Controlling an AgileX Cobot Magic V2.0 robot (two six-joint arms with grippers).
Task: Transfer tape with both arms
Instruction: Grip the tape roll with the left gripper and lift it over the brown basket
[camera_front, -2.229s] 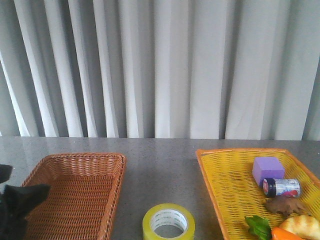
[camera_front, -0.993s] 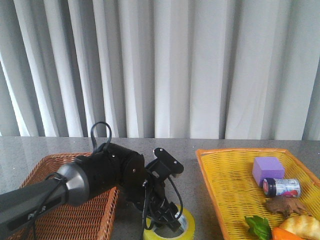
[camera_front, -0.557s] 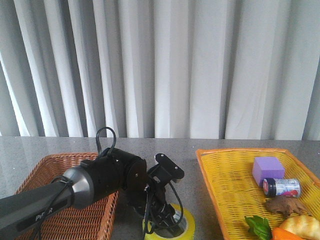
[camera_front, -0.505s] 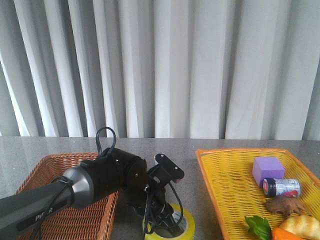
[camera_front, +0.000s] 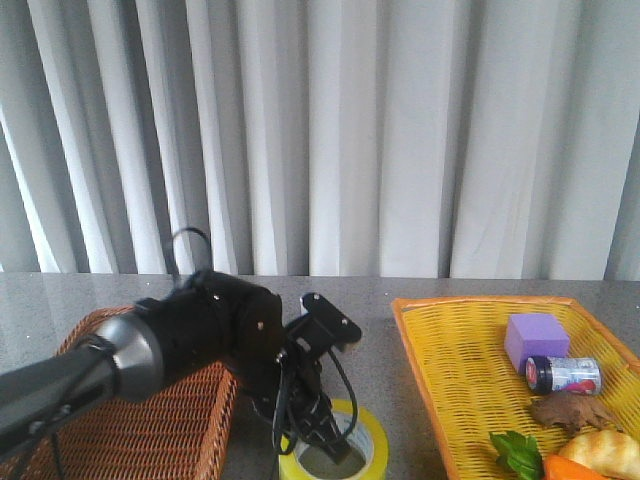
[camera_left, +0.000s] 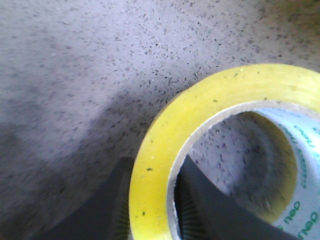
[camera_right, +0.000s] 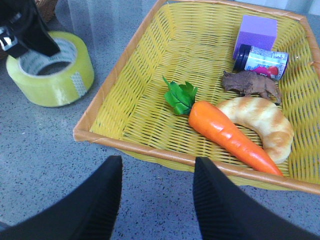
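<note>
Yellow basket (camera_right: 125, 65), just ahead of the right gripper (camera_right: 156, 200): purple cube (camera_right: 257, 31), small jar (camera_right: 261, 58) on its side, brown piece (camera_right: 250, 84), bread (camera_right: 260, 125), carrot (camera_right: 227, 135), green leaf (camera_right: 179, 96). Brown basket (camera_front: 150, 420) sits beside the left gripper (camera_left: 152, 205); nothing seen in its visible part.

Right gripper's fingers spread, holding nothing.

The left wrist view shows the pinch: one finger inside the core, one outside, clamped on the wall of the tape (camera_left: 225, 150).

Tape lies flat on the grey table (camera_right: 45, 150), hole upward, directly under the left gripper, between the baskets.
</note>
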